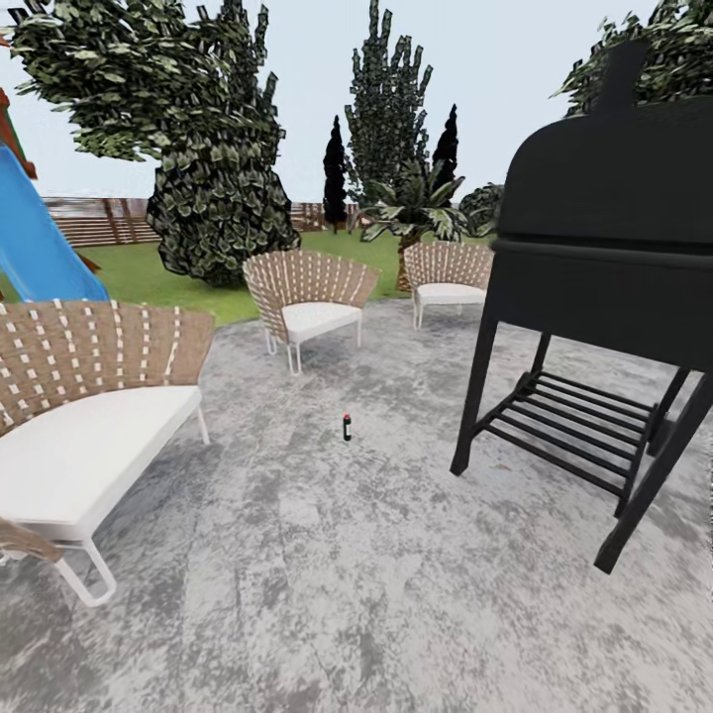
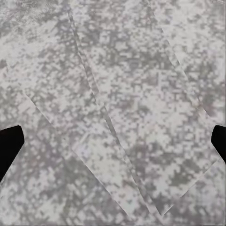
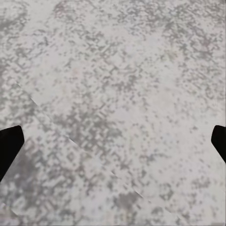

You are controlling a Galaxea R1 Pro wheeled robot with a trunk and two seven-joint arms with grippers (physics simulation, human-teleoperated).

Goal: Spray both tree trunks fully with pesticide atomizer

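The pesticide atomizer [image 1: 347, 427], a small dark bottle with a red top, stands upright on the grey stone patio between the chairs and the grill. Beyond the patio lies the garden lawn [image 1: 149, 272] with its slatted wooden fence [image 1: 94, 220]. Broad leafy tree crowns [image 1: 109, 69] reach in at the upper left and the upper right [image 1: 659, 50]; the tree trunks are hidden. In the left wrist view my left gripper [image 2: 113, 141] is open over bare paving, its dark fingertips [image 2: 9, 143] far apart. My right gripper [image 3: 113, 143] is likewise open above the paving, nothing between its fingertips [image 3: 8, 143].
A black grill [image 1: 604, 248] on legs stands at the right. Wicker chairs with white cushions sit at the left [image 1: 89, 426], the middle [image 1: 309, 292] and further back [image 1: 448, 277]. A blue slide [image 1: 35, 243] rises at the left. Dark cone trees [image 1: 335, 173] and a palm [image 1: 416, 213] stand behind.
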